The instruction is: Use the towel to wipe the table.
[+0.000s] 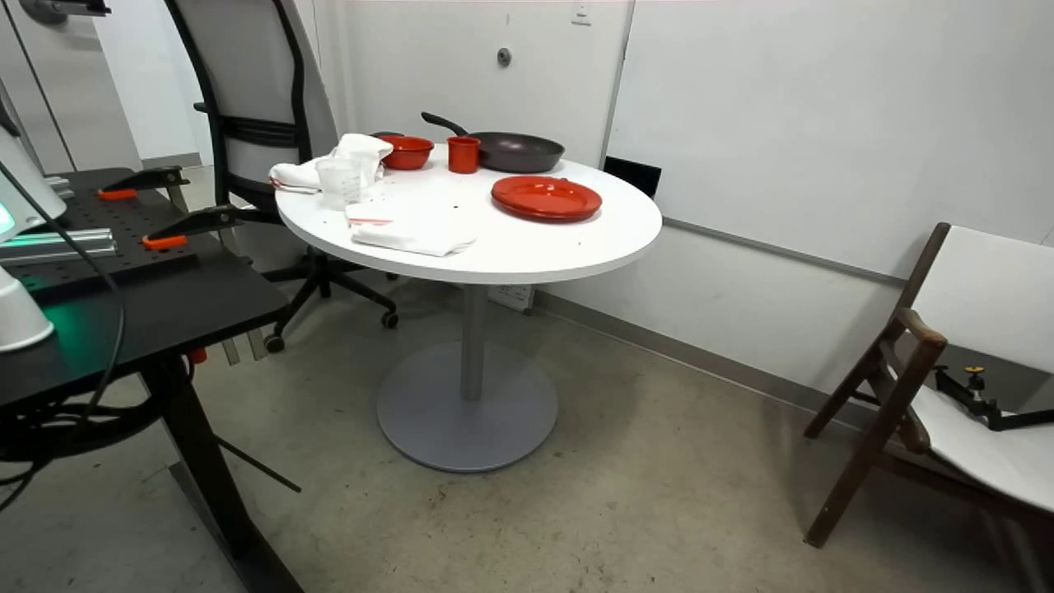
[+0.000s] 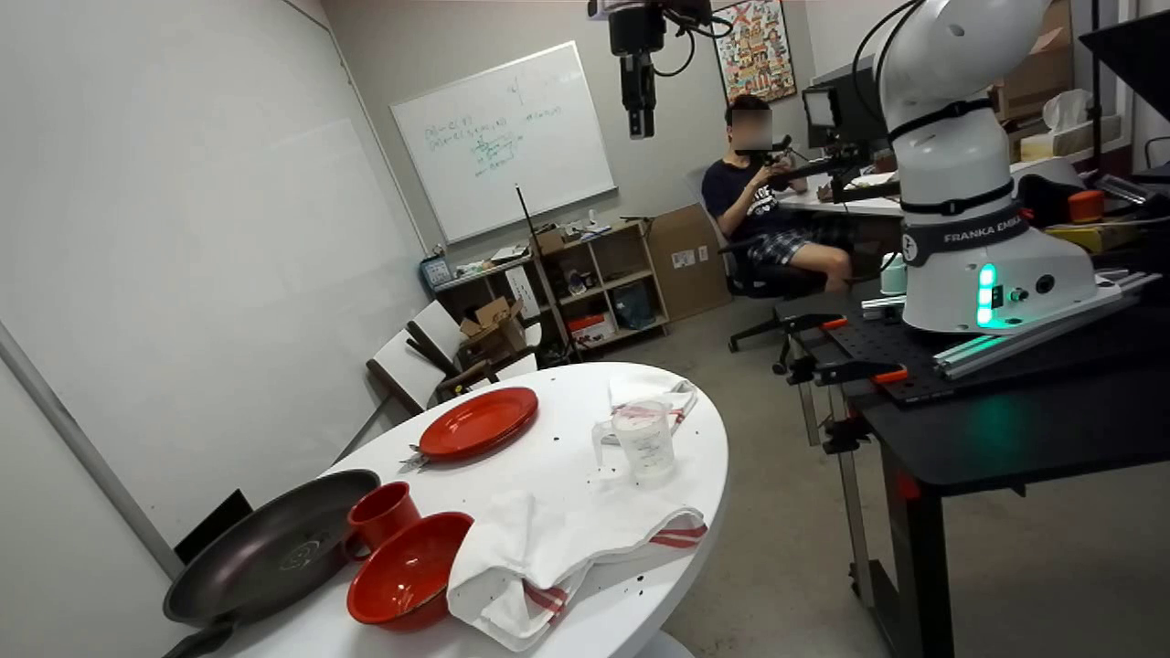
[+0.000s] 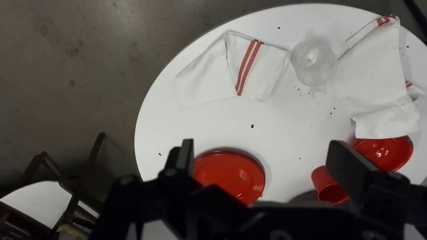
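Observation:
The towel is a small thin white cloth with red stripes [image 3: 210,78], lying lightly folded near the table edge; it also shows in both exterior views [image 1: 408,232] [image 2: 631,391]. The round white table [image 3: 283,120] stands on a grey pedestal in an exterior view [image 1: 568,251]; its top also shows in an exterior view [image 2: 548,466]. Dark crumbs are scattered on its top. My gripper [image 3: 261,145] is open and empty, high above the table, with its fingers wide apart in the wrist view. It also shows in an exterior view [image 2: 642,128], pointing down, touching nothing.
A clear measuring cup [image 3: 313,65] stands between the towel and a bulkier white cloth [image 3: 373,80]. Red plates [image 3: 230,173], a red mug [image 3: 322,178], a red bowl [image 3: 383,153] and a dark pan [image 2: 274,548] also stand on the table. A black desk [image 1: 165,305] is beside it.

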Robot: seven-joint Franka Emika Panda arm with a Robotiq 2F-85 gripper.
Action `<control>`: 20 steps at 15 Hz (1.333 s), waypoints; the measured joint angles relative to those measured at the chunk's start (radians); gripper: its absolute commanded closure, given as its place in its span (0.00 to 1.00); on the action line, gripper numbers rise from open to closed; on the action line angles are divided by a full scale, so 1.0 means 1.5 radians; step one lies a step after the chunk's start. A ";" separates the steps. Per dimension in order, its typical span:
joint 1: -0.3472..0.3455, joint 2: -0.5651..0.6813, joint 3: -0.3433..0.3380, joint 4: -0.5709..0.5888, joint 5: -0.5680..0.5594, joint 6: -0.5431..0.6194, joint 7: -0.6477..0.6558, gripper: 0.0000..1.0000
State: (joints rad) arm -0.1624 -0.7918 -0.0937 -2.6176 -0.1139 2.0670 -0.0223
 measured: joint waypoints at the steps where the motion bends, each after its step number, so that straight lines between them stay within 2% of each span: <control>1: 0.000 0.007 0.004 -0.001 -0.003 0.000 0.002 0.00; 4: 0.000 0.053 0.019 -0.004 -0.004 0.007 0.013 0.00; 9: 0.000 0.181 0.026 0.001 -0.018 0.057 0.036 0.00; 16: -0.004 0.418 0.007 0.057 -0.032 0.152 0.038 0.00; 20: -0.004 0.557 -0.009 0.112 -0.031 0.178 0.036 0.00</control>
State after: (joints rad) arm -0.1691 0.0444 -0.1074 -2.4497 -0.1610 2.3345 0.0323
